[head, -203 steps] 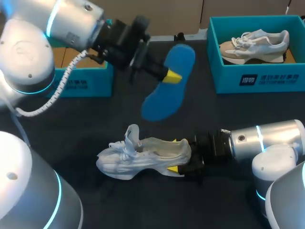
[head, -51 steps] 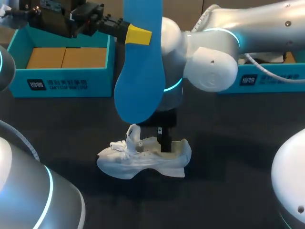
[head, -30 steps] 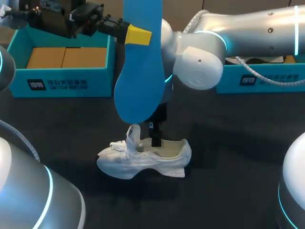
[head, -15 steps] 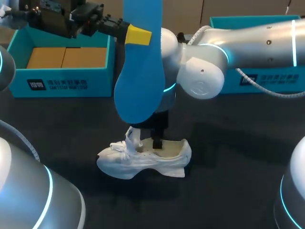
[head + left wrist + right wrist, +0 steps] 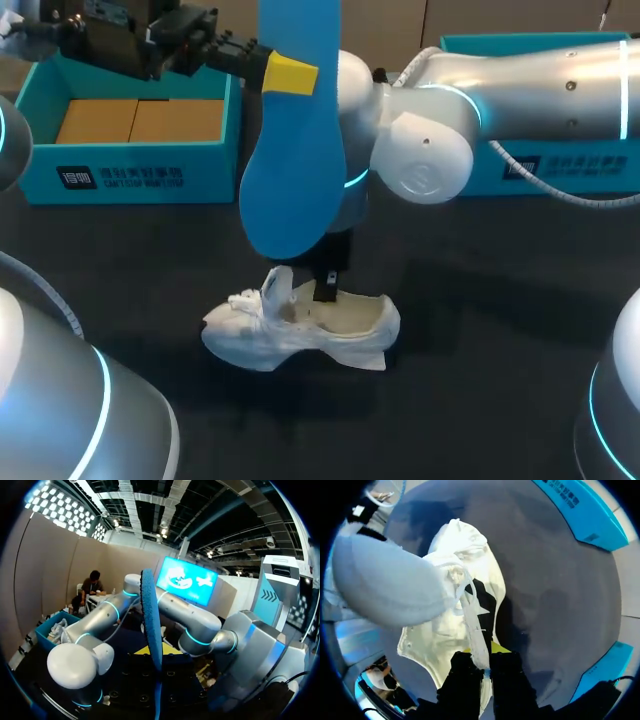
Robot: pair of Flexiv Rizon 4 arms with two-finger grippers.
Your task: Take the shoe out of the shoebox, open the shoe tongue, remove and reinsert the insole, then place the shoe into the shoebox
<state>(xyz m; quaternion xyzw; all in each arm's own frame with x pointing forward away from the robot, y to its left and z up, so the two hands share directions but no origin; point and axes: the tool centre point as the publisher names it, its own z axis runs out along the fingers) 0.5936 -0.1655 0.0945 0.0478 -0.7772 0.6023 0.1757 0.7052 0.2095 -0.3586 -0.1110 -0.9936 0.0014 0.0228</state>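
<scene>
Dark table [image 5: 480, 330], teal shoebox [image 5: 130, 175] behind, left gripper [image 5: 290, 75] pinching blue insole [image 5: 295, 170], right gripper [image 5: 483, 660] pinching white shoe [image 5: 300, 335]

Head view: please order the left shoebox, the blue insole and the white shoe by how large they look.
1. left shoebox
2. blue insole, raised nearer the camera, so it looks bigger than it is
3. white shoe

The shoe [image 5: 300, 330] lies on its sole mid-table [image 5: 480, 380], toe to the left. Above and just behind it the insole [image 5: 295, 150] hangs upright, pinched near its top by the left gripper [image 5: 285, 72]. The right gripper [image 5: 484, 666] stands over the shoe, clamping the far edge of its opening. One shoebox [image 5: 130, 160] sits back left, another [image 5: 580, 170] back right, behind the right arm.
</scene>
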